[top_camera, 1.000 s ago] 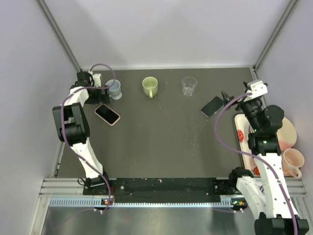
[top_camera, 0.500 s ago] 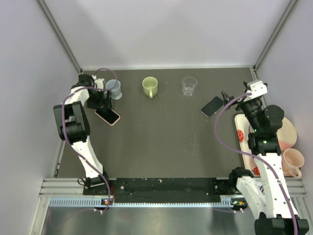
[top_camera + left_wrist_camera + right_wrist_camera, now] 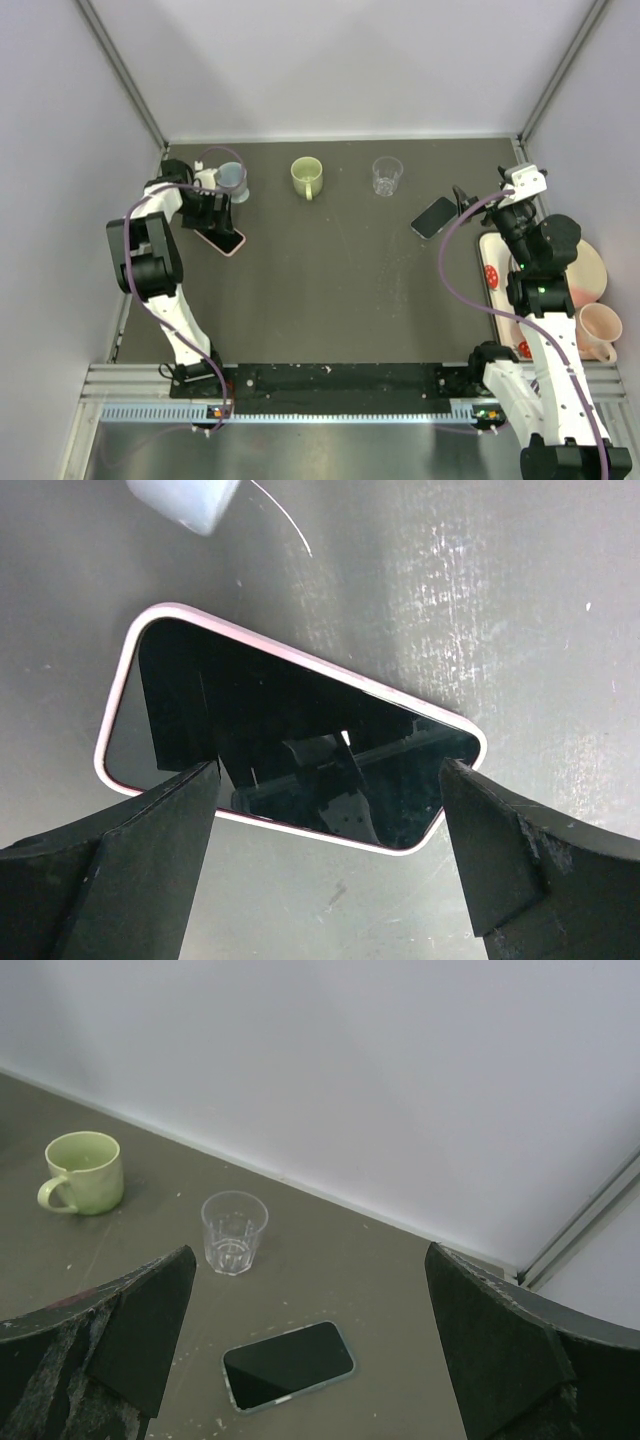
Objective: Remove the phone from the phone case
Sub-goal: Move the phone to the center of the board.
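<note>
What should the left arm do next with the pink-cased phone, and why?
Probably lower straight down onto it. The left fingers stand wide open over the phone in its pink case, which lies flat on the table, not yet gripped.

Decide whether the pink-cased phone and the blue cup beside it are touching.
Apart. The left wrist view shows a strip of bare table between the pink-cased phone and the blue cup.

The phone (image 3: 290, 745) lies flat and screen up on the dark table at the upper left of the overhead view – its glass black and unlit. It sits inside the phone case (image 3: 330, 666), a thin pink rim around all edges, turned diagonally.
</note>
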Robot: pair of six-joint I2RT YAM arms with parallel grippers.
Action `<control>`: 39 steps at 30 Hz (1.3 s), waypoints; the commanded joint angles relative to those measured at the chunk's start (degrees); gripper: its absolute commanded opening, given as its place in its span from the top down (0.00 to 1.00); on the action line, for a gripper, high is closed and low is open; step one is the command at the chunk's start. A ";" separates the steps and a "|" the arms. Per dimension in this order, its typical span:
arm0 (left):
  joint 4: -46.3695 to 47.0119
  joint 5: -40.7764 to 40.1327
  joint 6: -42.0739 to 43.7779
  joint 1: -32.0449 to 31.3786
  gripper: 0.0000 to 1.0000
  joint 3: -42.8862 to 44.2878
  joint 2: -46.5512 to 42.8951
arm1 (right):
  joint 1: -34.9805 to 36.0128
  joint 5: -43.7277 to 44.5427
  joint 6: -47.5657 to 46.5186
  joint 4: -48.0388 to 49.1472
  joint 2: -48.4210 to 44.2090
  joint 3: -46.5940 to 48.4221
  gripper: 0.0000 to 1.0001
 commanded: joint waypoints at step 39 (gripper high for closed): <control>1.28 2.23 -0.27 0.52 0.04 5.08 4.91 | 0.60 0.37 -0.99 2.16 -0.04 -0.55 0.01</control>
